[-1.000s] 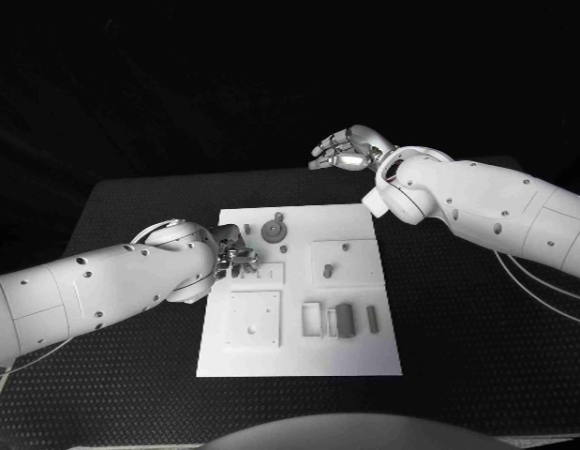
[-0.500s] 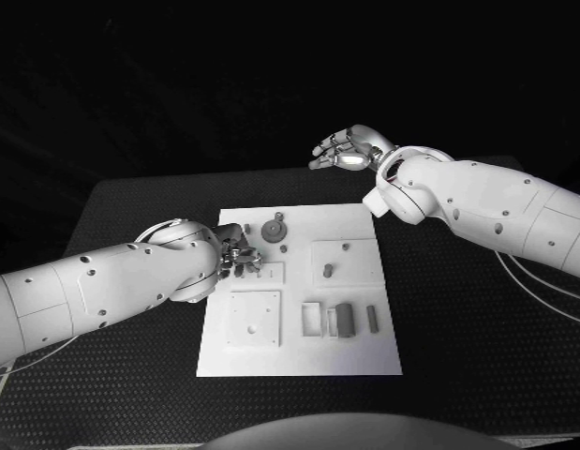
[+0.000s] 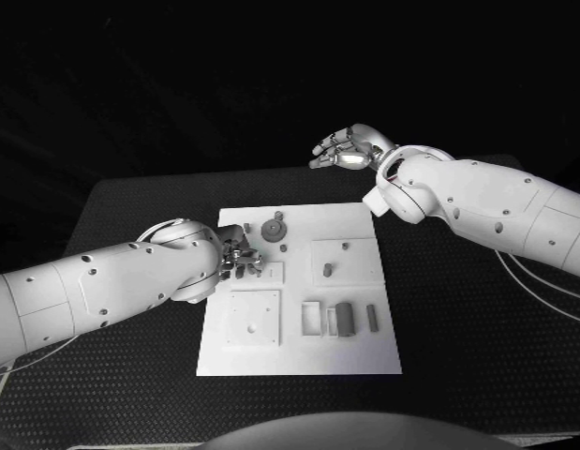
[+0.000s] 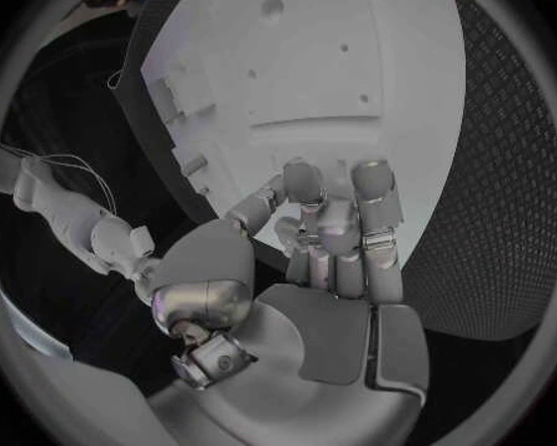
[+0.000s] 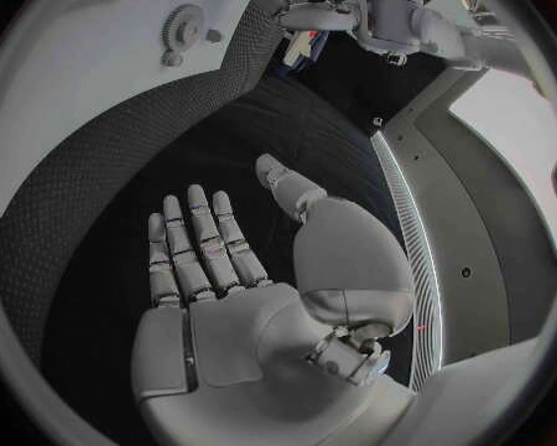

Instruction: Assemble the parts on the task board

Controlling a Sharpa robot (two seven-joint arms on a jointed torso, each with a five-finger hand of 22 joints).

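Table (image 3: 466, 375): black, textured.
Task board (image 3: 350, 361): white plate at table centre, recessed panels; grey parts in its slots, a gear (image 3: 276, 231) near the far edge.
Right hand (image 3: 348, 150): raised beyond the far edge, fingers apart, holding nothing.
Left hand (image 3: 236, 257): at the board's left edge, fingers curled together; whether they pinch a part, cannot tell.
Step, judged: seating 1 small part beside the gear. Next: precise alignment, light downward press.

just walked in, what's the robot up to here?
It is assembling parts on the white task board. The left hand is at the board's left edge with fingers curled at a small part there; whether it holds one I cannot tell. The right hand is raised beyond the far edge, open and holding nothing.
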